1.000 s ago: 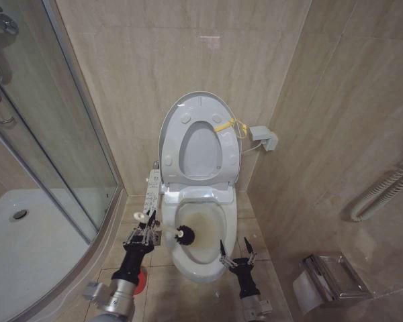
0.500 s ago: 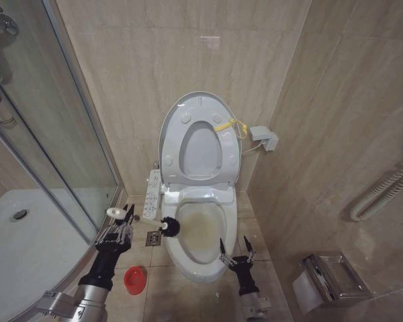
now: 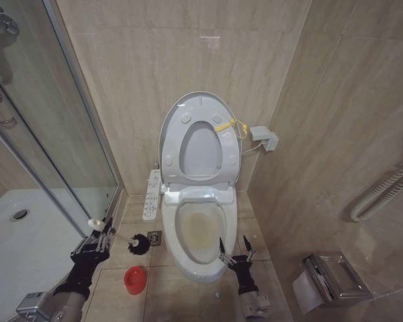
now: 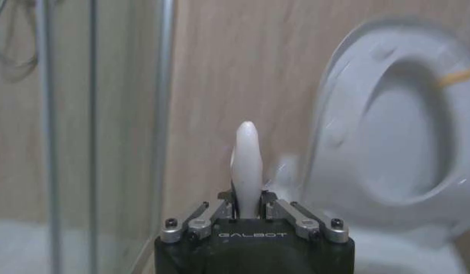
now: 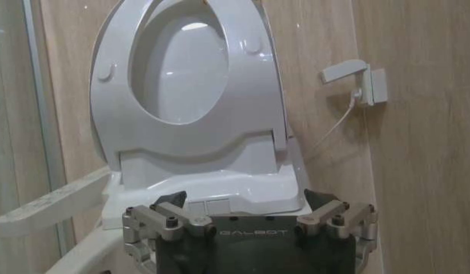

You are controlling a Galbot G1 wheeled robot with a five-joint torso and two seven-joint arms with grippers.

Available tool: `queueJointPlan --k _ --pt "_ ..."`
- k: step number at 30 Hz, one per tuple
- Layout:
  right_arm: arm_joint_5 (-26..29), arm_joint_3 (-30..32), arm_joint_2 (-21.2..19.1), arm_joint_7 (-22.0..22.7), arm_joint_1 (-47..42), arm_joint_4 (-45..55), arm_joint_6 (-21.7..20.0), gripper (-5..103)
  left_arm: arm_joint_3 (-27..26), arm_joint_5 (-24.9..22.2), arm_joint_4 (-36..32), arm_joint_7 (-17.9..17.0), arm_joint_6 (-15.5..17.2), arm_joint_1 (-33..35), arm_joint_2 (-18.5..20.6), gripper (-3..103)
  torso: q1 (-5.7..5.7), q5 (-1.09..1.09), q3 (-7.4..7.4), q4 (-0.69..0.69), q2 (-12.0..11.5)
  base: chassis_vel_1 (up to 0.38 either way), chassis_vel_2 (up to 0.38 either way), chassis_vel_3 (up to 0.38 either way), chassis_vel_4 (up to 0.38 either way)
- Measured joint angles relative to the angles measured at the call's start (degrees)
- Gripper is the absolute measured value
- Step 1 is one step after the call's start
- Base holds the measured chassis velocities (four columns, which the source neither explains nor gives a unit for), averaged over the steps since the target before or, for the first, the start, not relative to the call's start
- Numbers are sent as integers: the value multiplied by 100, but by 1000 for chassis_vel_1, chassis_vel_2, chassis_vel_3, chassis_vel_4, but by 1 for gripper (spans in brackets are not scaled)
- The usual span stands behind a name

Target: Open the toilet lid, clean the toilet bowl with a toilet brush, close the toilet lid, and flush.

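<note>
Toilet brush (image 3: 124,239): light, stiff, head-heavy; your left gripper (image 3: 98,236) pinches its handle near the knob; right gripper (image 3: 234,249) spread, empty; keep hold there.

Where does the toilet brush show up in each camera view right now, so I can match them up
Head view: the toilet brush is low on the left, over the floor beside the toilet bowl, held by the left pincer.
Left wrist view: its white handle rises from the pincer, centre frame.
Right wrist view: not in it.
Shared landmark: the raised toilet lid.
</note>
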Motion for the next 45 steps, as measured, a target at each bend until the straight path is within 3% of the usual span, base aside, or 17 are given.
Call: queueJointPlan --k 3,4,7,8,12,26,45 --pt "0 -9 -1 -3 -7 10 4 100 243 80 861 8 -69 -296 -139 19 1 -1 0 0 0 0 0 0 0" --pt "0 -9 -1 -3 -7 10 4 100 243 80 861 8 -69 -296 -139 19 1 -1 0 0 0 0 0 0 0" --pt "1 -9 -1 -7 -55 63 12 100 440 119 1725 135 -332 -639 -288 19 1 -2 0 1 0 0 0 0 0" --pt "1 -9 -1 -7 -55 63 12 100 440 119 1725 135 -332 -639 -288 19 1 -2 0 1 0 0 0 0 0" --pt "11 29 0 -8 -138 146 21 100 540 253 2561 407 -822 -1060 -413 19 1 3 0 0 0 0 0 0 0" --pt "-1 55 4 -13 -178 154 35 100 680 274 3962 596 -1110 -1951 -541 19 1 2 0 -1 0 0 0 0 0" --pt "-2 82 5 -13 -162 61 41 100 886 372 5037 795 -1193 -2424 -746 19 1 4 0 0 0 0 0 0 0"
